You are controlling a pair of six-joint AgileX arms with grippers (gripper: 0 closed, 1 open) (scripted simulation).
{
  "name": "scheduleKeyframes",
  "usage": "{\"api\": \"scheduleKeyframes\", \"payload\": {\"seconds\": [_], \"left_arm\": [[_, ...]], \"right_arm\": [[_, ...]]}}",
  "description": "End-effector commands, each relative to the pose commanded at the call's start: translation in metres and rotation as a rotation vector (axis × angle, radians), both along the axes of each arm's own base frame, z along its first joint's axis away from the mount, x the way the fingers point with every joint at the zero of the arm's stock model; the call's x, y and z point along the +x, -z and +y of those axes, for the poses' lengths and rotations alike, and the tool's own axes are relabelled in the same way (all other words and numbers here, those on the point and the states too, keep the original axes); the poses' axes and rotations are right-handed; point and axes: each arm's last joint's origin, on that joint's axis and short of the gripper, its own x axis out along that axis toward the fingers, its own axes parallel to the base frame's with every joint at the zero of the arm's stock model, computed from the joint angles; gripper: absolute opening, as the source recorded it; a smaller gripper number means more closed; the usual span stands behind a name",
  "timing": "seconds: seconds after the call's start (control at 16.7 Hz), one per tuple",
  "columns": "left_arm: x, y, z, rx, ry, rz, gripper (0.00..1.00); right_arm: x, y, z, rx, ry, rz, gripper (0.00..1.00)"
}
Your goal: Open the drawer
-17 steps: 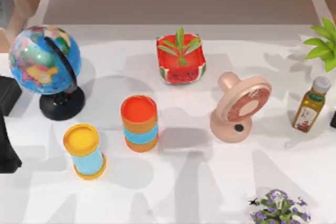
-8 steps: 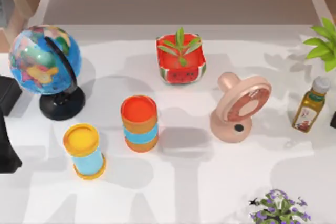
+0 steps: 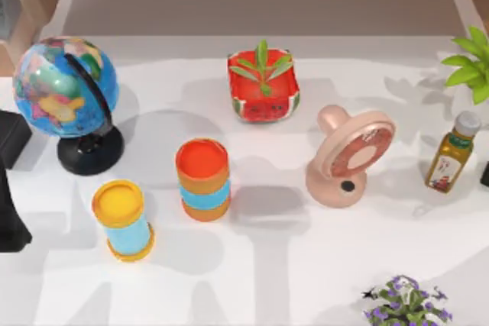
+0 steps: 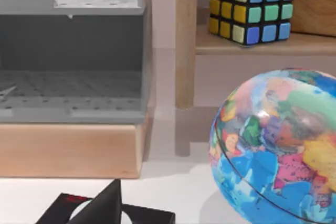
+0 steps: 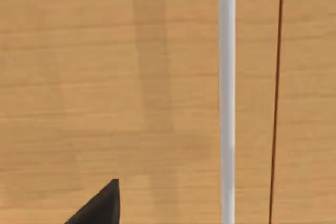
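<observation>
Well, the job looks barely begun. The drawer's light wooden front panel (image 5: pixel 105 77) sits square and close before the right wrist camera, with its slim pale metal bar handle (image 5: pixel 227 98) running straight across it. Just beside the handle, on the far side from the right hand (image 5: pixel 97 205), a thin dark seam (image 5: pixel 276 98) cuts through the wood. It is so narrow that I would judge the drawer to be shut.

The right hand shows as one black tip near the panel, off to one side of the handle and not touching it. Whether it is spread or pressed together I cannot tell. By my reckoning everything is left to do: shift across to the handle, close around it, then pull straight out.

The left hand (image 4: pixel 100 205) is parked well away from the handle, facing a blue painted globe (image 4: pixel 278 145) on the white bench (image 3: pixel 306 265). Its state I cannot tell either.
</observation>
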Motion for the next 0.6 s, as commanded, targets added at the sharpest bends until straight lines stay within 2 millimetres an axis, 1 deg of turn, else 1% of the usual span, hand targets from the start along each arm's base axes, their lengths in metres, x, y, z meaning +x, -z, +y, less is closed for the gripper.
{"api": "scheduleKeyframes", "payload": {"seconds": [0.06, 0.18, 0.42, 0.6], "left_arm": [[0.0000, 0.0000, 0.0000, 0.000, 0.000, 0.000, 1.00], [0.0000, 0.0000, 0.0000, 0.000, 0.000, 0.000, 1.00], [0.0000, 0.0000, 0.0000, 0.000, 0.000, 0.000, 1.00], [0.0000, 0.0000, 0.0000, 0.000, 0.000, 0.000, 1.00]], "right_arm": [[0.0023, 0.0071, 0.0004, -0.032, 0.000, -0.004, 1.00], [0.0045, 0.0130, 0.0009, -0.063, 0.000, -0.010, 1.00], [0.0025, 0.0137, -0.0009, -0.059, 0.004, -0.004, 1.00], [0.0098, 0.0125, -0.0002, -0.063, 0.000, -0.010, 1.00]]}}
